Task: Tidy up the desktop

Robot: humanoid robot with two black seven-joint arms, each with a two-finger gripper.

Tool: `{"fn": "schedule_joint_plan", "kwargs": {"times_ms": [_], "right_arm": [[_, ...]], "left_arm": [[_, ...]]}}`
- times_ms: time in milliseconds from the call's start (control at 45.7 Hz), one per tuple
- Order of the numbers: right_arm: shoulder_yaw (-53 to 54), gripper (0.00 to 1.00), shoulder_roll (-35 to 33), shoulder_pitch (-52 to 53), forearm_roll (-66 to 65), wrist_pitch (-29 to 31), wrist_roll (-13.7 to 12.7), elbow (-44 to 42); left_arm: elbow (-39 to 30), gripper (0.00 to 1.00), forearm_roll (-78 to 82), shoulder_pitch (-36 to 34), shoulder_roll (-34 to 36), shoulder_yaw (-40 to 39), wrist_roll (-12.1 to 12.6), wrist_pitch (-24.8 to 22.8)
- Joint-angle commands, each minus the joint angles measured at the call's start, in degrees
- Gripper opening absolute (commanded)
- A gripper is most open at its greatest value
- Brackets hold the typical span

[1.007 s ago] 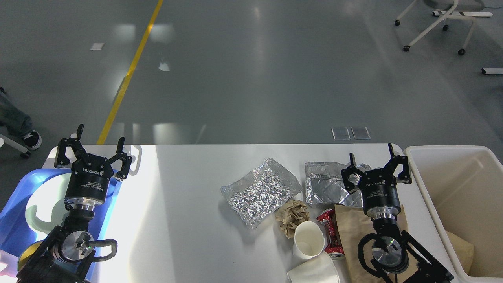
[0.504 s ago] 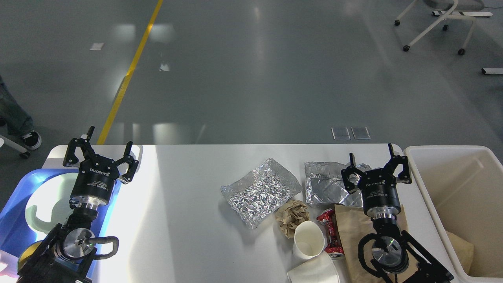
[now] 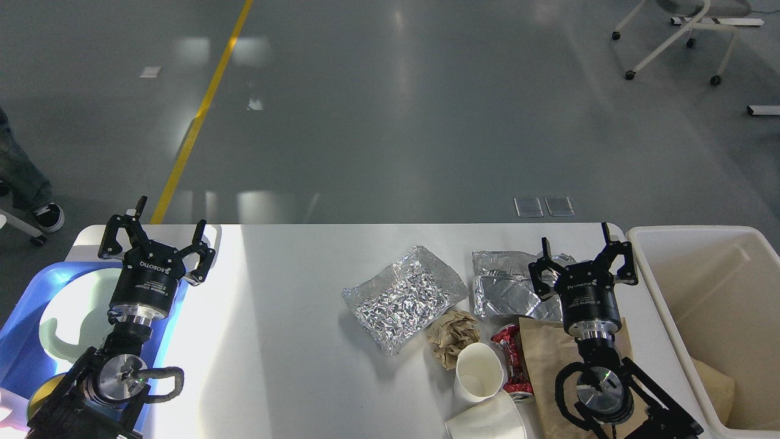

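The white desktop (image 3: 292,341) holds litter on its right half: a crumpled foil sheet (image 3: 402,296), a foil tray (image 3: 506,286), a brown paper ball (image 3: 454,335), two white paper cups (image 3: 478,372), a crushed red can (image 3: 512,360) and a brown paper bag (image 3: 548,366). My left gripper (image 3: 159,235) is open and empty over the desktop's far left corner, beside the blue tray. My right gripper (image 3: 582,253) is open and empty above the foil tray's right end.
A blue tray (image 3: 24,317) with a pale green plate (image 3: 73,305) sits at the left edge. A beige bin (image 3: 707,305) stands at the right with brown paper inside. A person's shoe (image 3: 46,213) and chair legs (image 3: 676,42) are on the floor.
My left gripper moved a little to the right and down, then stopped. My right gripper has not moved.
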Motion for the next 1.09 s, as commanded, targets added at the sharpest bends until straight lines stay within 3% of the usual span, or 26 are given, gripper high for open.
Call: {"fn": "schedule_joint_plan", "kwargs": {"times_ms": [0,285,1073], "right_arm": [[-0.1,1.0,-0.2,0.3,0.1,0.0,-0.6,-0.2],[0.6,1.0,-3.6,0.8,0.4,2.6,-0.6,0.3],[3.8,1.0,-3.6,1.0,3.0,2.3,-0.8,-1.2]], "left_arm": [[0.0,0.97,0.0,0.0,0.0,0.0,-0.1,0.0],[0.0,0.97,0.0,0.0,0.0,-0.1,-0.1,0.0],[0.0,0.97,0.0,0.0,0.0,0.0,-0.1,0.0]]}}
